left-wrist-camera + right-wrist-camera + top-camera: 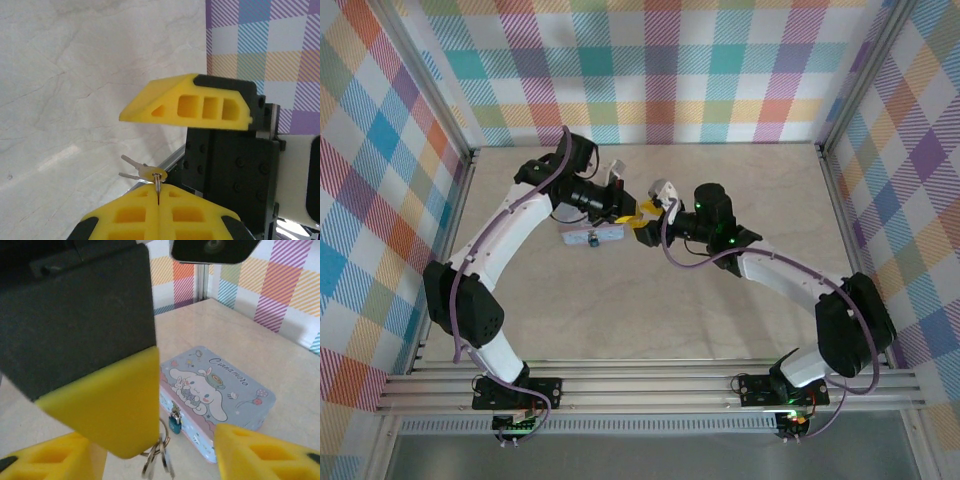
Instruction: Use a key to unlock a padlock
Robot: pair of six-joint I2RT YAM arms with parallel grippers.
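Pressed tight together, the left pincer (pixel 158 196) is pinching the key bunch (pixel 141 173) by what looks like its ring, with the keys dangling free past its fingertips. Opposite it, the right pincer (pixel 147 437) is standing spread, its yellow fingers (pixel 260 452) flanking the left one's tip without closing on anything. Both are hovering near the middle of the worktop (pixel 650 330), slightly toward its far edge. Just beside them the tin (pixel 220 385) is lying flat. The padlock (pixel 175 422) is hanging from the clasp on the tin's long side facing the near edge, its shackle looking closed. The keys are up off the worktop, but nothing is entering the keyhole. Inserting, turning and freeing the shackle are all remaining.
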